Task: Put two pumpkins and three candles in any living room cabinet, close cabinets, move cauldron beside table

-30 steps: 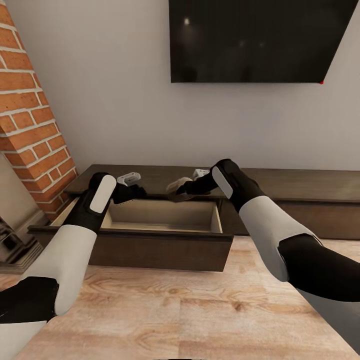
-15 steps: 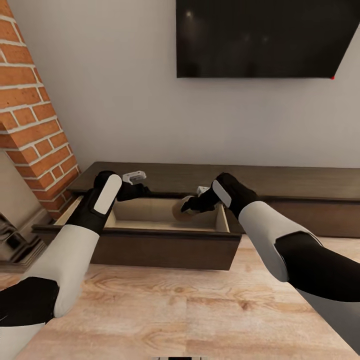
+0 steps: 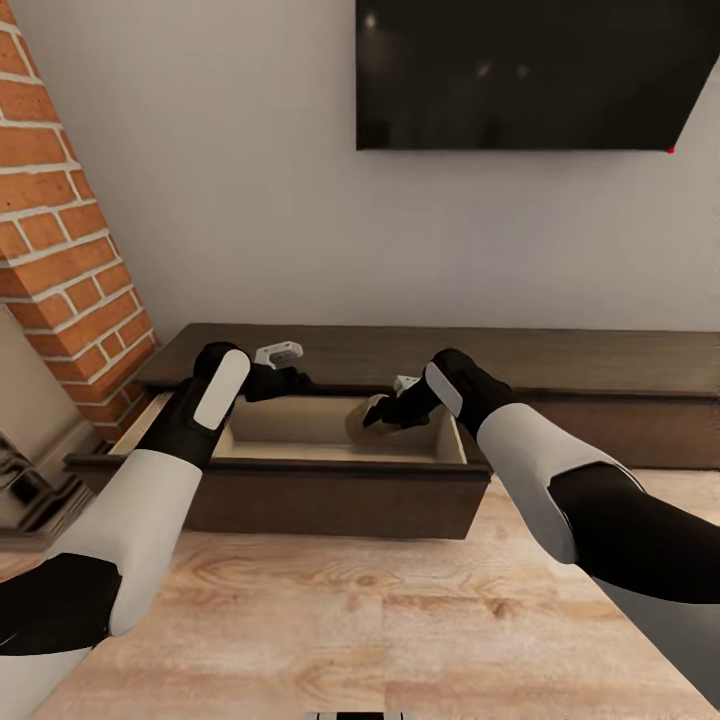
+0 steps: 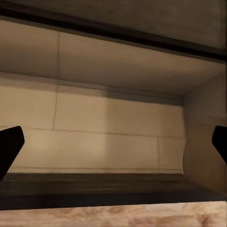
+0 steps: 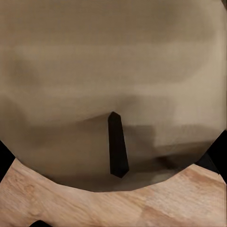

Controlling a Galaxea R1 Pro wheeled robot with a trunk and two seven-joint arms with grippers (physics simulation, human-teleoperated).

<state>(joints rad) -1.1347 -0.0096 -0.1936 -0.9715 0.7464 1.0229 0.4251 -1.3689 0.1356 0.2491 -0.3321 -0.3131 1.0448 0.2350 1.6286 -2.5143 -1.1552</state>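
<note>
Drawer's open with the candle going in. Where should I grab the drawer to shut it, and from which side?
Press on the dark front panel from the room side: it is broad, flat and faces the robot. The left gripper is open; the right gripper holds the candle.

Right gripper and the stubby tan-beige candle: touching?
Touching. In the right wrist view the stubby tan-beige candle sits against the right gripper, its dark fingertips at either edge.
</note>
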